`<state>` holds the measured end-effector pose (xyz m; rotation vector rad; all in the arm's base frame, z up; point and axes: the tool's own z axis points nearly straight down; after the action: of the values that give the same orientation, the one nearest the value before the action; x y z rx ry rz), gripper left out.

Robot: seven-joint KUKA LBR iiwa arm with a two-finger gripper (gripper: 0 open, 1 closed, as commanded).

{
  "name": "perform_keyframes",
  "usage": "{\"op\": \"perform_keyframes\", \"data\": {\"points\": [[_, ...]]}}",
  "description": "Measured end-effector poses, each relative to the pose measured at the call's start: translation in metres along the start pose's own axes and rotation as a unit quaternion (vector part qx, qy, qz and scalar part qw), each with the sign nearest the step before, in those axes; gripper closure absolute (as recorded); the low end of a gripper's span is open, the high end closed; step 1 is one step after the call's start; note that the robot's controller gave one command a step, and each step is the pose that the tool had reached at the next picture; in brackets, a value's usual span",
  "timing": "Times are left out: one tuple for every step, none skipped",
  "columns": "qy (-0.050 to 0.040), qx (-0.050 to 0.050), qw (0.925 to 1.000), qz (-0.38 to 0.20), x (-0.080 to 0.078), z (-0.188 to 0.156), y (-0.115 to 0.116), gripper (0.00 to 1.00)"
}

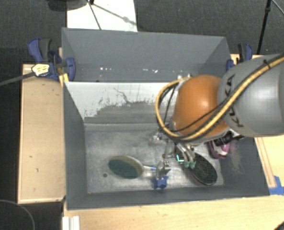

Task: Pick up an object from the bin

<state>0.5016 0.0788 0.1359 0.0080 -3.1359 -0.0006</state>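
Camera view puts a small blue piece (159, 181) right under my gripper (163, 171), green oval pad (124, 168) beside; open or closed, I can't tell.

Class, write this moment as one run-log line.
gripper: low, bin front | nearest: blue piece | also: green oval, black oval, purple thing

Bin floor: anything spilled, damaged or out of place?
Nothing stands out. A dark green oval thing, a small blue thing, a black oval thing and a purple thing lie loose on the bin floor; the gripper hangs by the blue one.
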Motion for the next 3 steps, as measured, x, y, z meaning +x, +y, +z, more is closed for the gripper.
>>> {"op": "perform_keyframes", "data": {"points": [[-0.0017,-0.001,0.9998,-0.022,0.021,0.005,0.066,0.0],[-0.0051,-0.001,0.9963,0.086,0.001,0.001,0.075,0.0],[-0.0057,-0.002,0.992,0.126,0.008,-0.004,0.091,0.0]]}}
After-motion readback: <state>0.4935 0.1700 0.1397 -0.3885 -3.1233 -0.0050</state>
